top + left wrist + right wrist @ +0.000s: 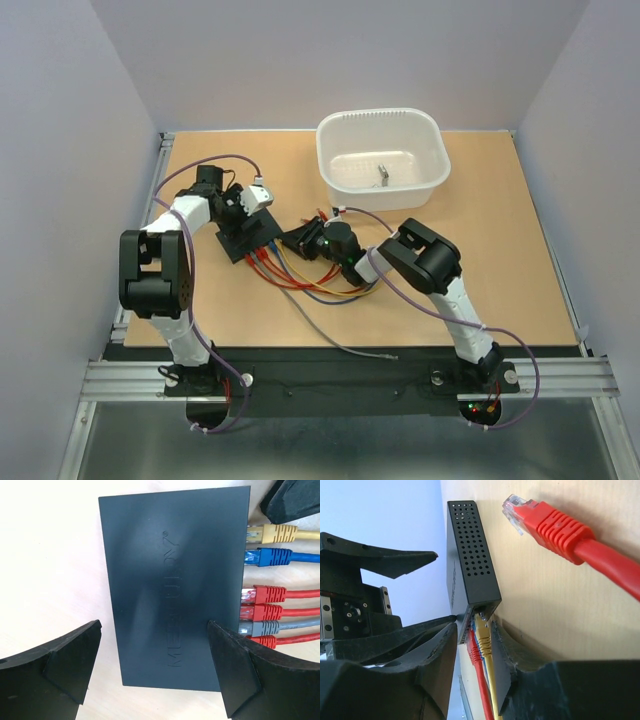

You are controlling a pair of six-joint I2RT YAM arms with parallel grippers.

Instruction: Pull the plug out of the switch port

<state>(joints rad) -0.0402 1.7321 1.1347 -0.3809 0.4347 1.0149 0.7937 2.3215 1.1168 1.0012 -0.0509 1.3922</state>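
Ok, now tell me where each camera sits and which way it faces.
Top external: above and behind the arms, looking down on the table; both arms show.
Left wrist: over the switch, looking straight down; left fingers show.
Right wrist: low, facing the switch's ports; right fingers flank the yellow plug.
Both wrists share the switch and yellow plug.

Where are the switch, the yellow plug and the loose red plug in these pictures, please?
Switch (170, 580): left wrist view, on its flat top face.
Yellow plug (277, 533): left wrist view, on its ribbed sleeve.
Loose red plug (552, 530): right wrist view, on its ribbed sleeve.
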